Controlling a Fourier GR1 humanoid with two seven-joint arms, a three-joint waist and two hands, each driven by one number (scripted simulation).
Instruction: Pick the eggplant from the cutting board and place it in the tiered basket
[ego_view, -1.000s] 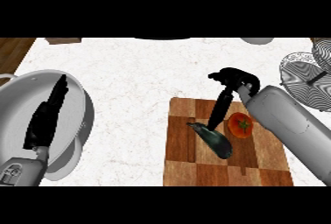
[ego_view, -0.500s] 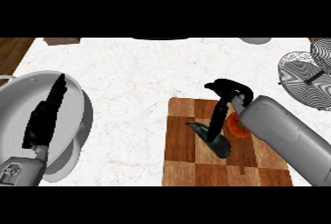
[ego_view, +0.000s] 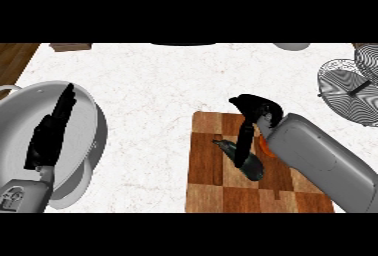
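Observation:
A dark eggplant (ego_view: 252, 165) lies slantwise on the wooden cutting board (ego_view: 207, 176). My right hand (ego_view: 255, 107) hovers over the board's far edge, open, its long fingers (ego_view: 242, 147) pointing straight down onto the eggplant's middle. Whether they touch it I cannot tell. The grey right forearm covers the board's right side. The wire tiered basket (ego_view: 350, 88) stands at the counter's right edge, well apart from the hand. My left hand (ego_view: 49, 134) rests open at the left, fingers up, over a grey pan.
An orange-red tomato (ego_view: 263, 145) peeks out between the right forearm and the eggplant. The large grey pan (ego_view: 83, 116) fills the left side. Small objects sit along the far edge, and wood floor shows at the top left corner.
My right arm has swung left over the board, hiding most of the tomato. Its fingers have come down from beside the tomato onto the eggplant. The left hand has not moved.

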